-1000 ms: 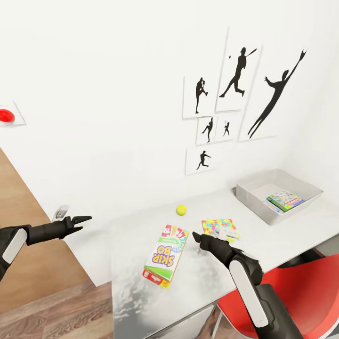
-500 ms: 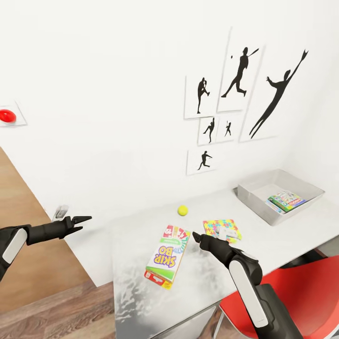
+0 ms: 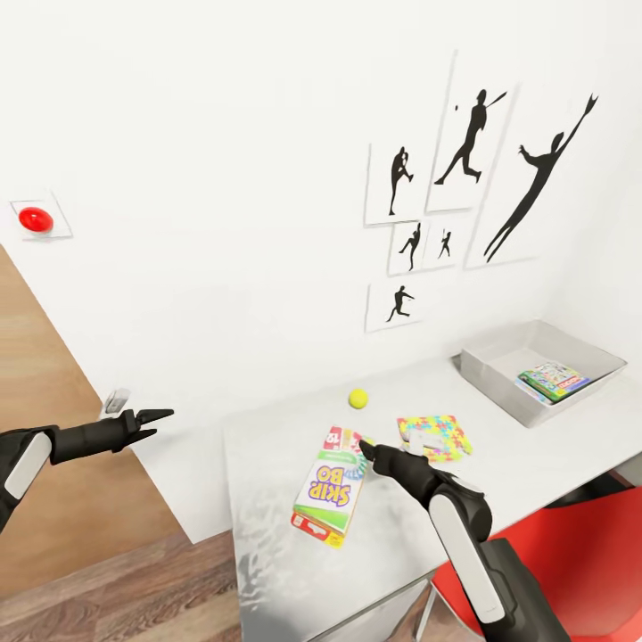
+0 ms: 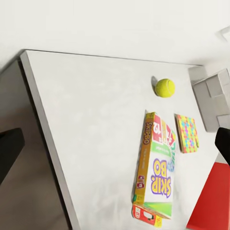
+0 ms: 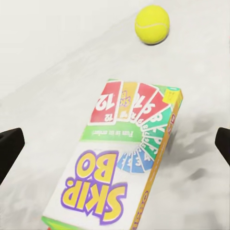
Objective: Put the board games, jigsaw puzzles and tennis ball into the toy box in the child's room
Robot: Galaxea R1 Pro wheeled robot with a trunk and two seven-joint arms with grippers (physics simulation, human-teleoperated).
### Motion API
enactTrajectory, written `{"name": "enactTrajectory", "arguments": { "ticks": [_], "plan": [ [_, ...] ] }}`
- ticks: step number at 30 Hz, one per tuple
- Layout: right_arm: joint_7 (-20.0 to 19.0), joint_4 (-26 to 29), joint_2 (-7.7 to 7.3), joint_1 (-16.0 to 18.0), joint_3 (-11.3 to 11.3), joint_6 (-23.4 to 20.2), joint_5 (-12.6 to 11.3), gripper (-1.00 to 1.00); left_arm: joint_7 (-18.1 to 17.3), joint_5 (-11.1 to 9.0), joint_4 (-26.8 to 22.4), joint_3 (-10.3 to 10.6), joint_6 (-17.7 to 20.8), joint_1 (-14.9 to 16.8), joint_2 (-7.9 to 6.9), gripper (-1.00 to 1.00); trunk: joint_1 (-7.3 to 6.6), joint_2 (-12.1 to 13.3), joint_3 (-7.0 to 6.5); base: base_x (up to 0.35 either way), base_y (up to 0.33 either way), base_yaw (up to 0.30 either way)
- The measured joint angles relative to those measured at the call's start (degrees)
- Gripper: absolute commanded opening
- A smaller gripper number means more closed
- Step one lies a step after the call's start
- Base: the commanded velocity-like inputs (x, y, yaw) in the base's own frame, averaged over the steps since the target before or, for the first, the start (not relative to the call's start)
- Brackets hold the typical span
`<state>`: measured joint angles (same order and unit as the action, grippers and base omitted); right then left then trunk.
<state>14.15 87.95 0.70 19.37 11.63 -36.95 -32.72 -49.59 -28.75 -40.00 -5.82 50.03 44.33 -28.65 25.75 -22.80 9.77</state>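
Note:
A Skip-Bo board game (image 3: 330, 488) lies flat on the white table (image 3: 267, 535). My right gripper (image 3: 364, 449) hovers open just over the box's far end, its fingertips (image 5: 9, 143) spread wide of the box (image 5: 120, 158). The tennis ball (image 3: 358, 398) rests behind it near the wall. A jigsaw puzzle (image 3: 434, 437) lies to the right. The grey toy box (image 3: 486, 370) stands at the table's far right with a board game (image 3: 553, 381) inside. My left gripper (image 3: 152, 416) hangs open left of the table, over the floor. From the left wrist I see the Skip-Bo box (image 4: 155, 167), ball (image 4: 165, 87) and puzzle (image 4: 188, 132).
A red chair (image 3: 580, 544) stands at the table's front right, beside my right arm. Black silhouette pictures (image 3: 464, 178) hang on the wall behind. A red round button (image 3: 36, 218) sits on the wall at left, with wood floor (image 3: 80, 571) below.
The camera has turned a little, shifting the whole picture rightwards. My right gripper has come closer to the Skip-Bo box's far end. The left arm has held still.

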Motion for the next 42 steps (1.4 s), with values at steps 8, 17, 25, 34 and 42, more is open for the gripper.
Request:
{"name": "enactTrajectory", "arguments": {
  "ticks": [8, 17, 25, 34, 42],
  "plan": [
    [0.0, 0.0, 0.00, 0.0, 0.3, 0.0, 0.0, 1.00, 0.0, 0.0, 0.0, 0.0, 0.0, 0.0, 0.00, 1.00, 0.00, 0.0, 0.00, 0.000, 0.002, 0.000],
    [0.1, 0.0, 0.02, 0.0, 0.4, 0.0, 0.0, 1.00, 0.0, 0.0, 0.0, 0.0, 0.0, 0.0, 0.02, 1.00, 0.00, 0.0, 0.00, 0.000, 0.000, 0.000],
    [0.5, 0.0, 0.29, 0.0, 0.4, 0.0, 0.0, 1.00, 0.0, 0.0, 0.0, 0.0, 0.0, 0.0, 0.07, 1.00, 0.00, 0.0, 0.00, 0.000, 0.000, 0.000],
    [8.3, -0.1, 4.88, 0.4, 0.4, -1.0, 0.2, 1.00, 0.0, 0.0, 0.0, 0.0, 0.0, 0.0, 0.05, 1.00, 0.00, 0.0, 0.00, 0.000, 0.000, 0.000],
    [19.1, -0.6, 8.38, 2.4, 4.4, -5.0, 0.1, 1.00, 0.0, 0.0, 0.0, 0.0, 0.0, 0.0, 0.03, 1.00, -0.01, 0.0, 0.00, 0.069, 0.005, 0.000]
  ]
}}
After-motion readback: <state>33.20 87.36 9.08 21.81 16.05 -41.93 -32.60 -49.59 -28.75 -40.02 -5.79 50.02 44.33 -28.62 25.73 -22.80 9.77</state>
